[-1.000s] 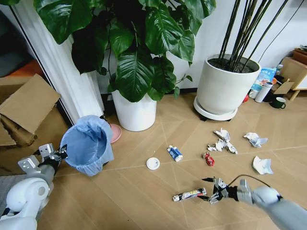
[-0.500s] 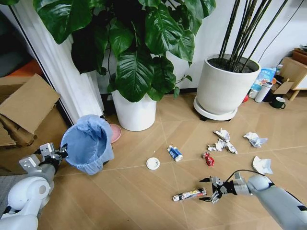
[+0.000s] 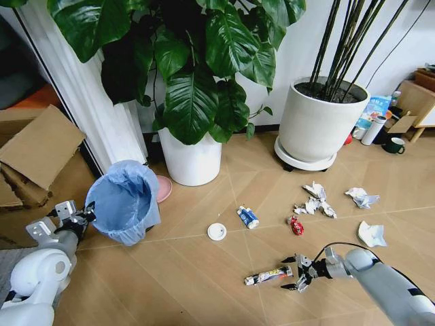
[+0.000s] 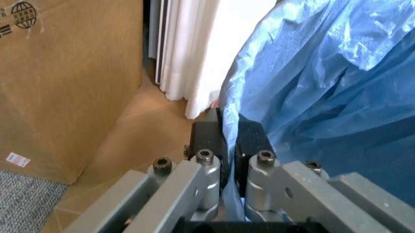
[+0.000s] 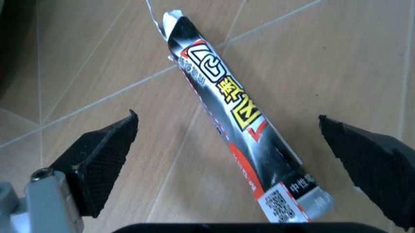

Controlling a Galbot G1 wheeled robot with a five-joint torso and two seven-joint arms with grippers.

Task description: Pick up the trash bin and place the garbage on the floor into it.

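A Galbot G1 reaches for litter on a herringbone wooden floor (image 3: pixel 197 285), its right gripper (image 3: pixel 293 270) lowered with jaws spread wide at the end of a flattened black, white and red tube (image 3: pixel 268 276) lying at about five o'clock in the head view. The wrist camera shows the tube (image 5: pixel 243 124) running between the two dark jaw tips, neither of them touching it. At about eight o'clock the left gripper (image 3: pixel 80 219) is clamped on the rim of the trash bin (image 3: pixel 124 202), pinching the crinkly light-blue liner bag (image 4: pixel 324 77) between its closed jaws (image 4: pixel 228 141); the bin sits tilted toward the robot just in front of a white plant pot (image 3: pixel 192 160), with cardboard boxes (image 3: pixel 37 146) at nine o'clock. The rest of the garbage lies apart across the planks: a white round lid (image 3: pixel 217 231) and a small blue-white bottle (image 3: pixel 247 216) near the centre, a red crushed wrapper (image 3: pixel 296 225) and crumpled paper wads (image 3: pixel 315 201) toward three o'clock. The risks look plain enough. The tube lies flat and thin against the floor and skewed across the jaw line, so a closing pinch could ride over it or nudge it aside unless the tips come right down to the wood. On the other side, the hold seems to be as much on loose plastic as on the rim, and the bag could slide or pull free when the bin is lifted.
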